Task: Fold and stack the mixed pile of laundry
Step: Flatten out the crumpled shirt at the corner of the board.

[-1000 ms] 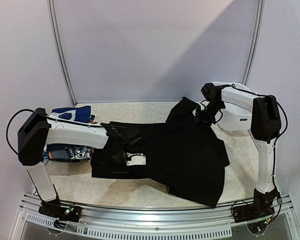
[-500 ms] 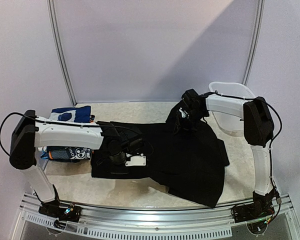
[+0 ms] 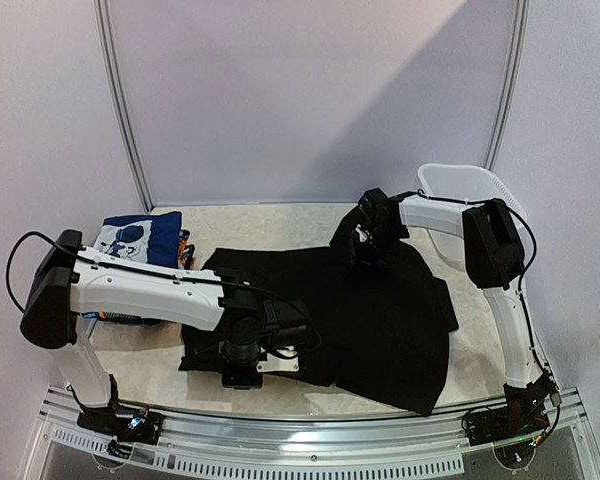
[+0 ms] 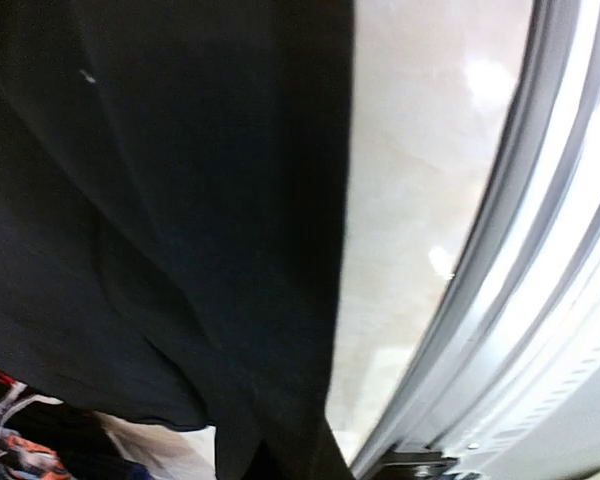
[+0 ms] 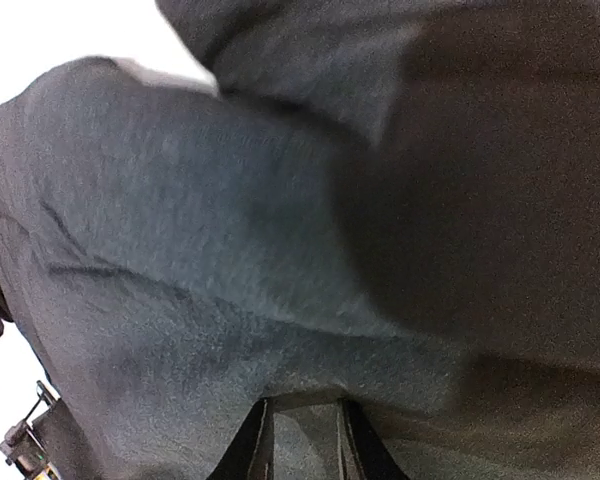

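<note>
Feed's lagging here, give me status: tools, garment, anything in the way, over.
Left tool shut on black garment, near hem. Right tool part open on the cloth, inside its far edge. Nothing blocking; white tub off at far right.

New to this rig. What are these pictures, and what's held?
The left arm and right arm are robot arms bolted at the near edge of a table. The wide picture is from a fixed camera above and behind them; the other two are from wrist cameras, filled by cloth. A black garment lies spread on the table, a blue print garment at left, a white tub far right. The left end effector is shut on the garment's near edge; the right end effector is part open on the cloth, inside its far edge.
</note>
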`<action>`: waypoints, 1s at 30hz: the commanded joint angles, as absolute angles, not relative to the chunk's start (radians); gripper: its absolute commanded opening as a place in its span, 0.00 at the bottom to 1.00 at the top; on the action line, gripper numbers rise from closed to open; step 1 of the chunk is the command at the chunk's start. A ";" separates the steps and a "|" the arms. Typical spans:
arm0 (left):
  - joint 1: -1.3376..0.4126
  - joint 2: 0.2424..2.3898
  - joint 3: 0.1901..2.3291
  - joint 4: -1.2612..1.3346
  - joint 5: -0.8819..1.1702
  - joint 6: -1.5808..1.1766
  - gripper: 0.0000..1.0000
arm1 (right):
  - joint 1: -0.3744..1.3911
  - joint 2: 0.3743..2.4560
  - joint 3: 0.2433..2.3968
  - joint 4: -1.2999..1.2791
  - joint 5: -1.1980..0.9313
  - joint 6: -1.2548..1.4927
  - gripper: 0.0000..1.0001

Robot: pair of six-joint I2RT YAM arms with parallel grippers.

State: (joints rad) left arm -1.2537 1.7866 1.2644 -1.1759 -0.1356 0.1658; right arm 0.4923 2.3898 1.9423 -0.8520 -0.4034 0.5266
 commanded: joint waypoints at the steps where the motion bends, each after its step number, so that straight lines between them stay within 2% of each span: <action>1: -1.291 1.804 1.247 -1.248 -0.059 0.024 0.06 | 0.456 2.470 1.988 -0.905 -0.353 0.527 0.23; 8: -1.313 1.736 1.268 -1.267 0.018 -0.048 0.30 | 0.443 2.489 2.084 -0.947 -0.385 0.488 0.23; 10: -1.296 1.691 1.288 -1.275 0.005 -0.057 0.34 | 0.443 2.466 2.099 -0.951 -0.411 0.459 0.23; 15: -1.191 1.624 1.370 -1.252 -0.073 -0.075 0.36 | 0.443 2.371 2.108 -0.984 -0.402 0.403 0.26; 17: -1.142 1.610 1.403 -1.219 -0.119 -0.088 0.42 | 0.443 2.313 2.098 -1.017 -0.378 0.377 0.29; 18: -1.119 1.603 1.412 -1.194 -0.154 -0.110 0.55 | 0.443 2.290 2.080 -1.029 -0.363 0.369 0.30; 19: -1.096 1.595 1.411 -1.165 -0.220 -0.153 0.88 | 0.443 2.255 2.045 -1.032 -0.346 0.363 0.32; 20: -1.073 1.587 1.399 -1.130 -0.269 -0.197 0.98 | 0.443 2.223 1.994 -1.023 -0.327 0.363 0.33; 22: -1.018 1.581 1.362 -1.067 -0.314 -0.260 0.99 | 0.444 2.125 1.880 -1.011 -0.278 0.384 0.37; 24: -0.950 1.593 1.339 -1.008 -0.236 -0.273 0.99 | 0.446 2.013 1.733 -0.998 -0.231 0.427 0.44; 30: -0.860 1.725 1.379 -0.970 -0.144 -0.315 0.91 | 0.475 1.801 1.442 -0.958 -0.165 0.573 0.51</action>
State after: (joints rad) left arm -0.8886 1.6421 1.3647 -1.0344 -0.2012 -0.2539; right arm 0.4519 1.8767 1.5696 -0.9699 -0.2432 0.4728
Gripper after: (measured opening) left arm 0.914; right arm 0.498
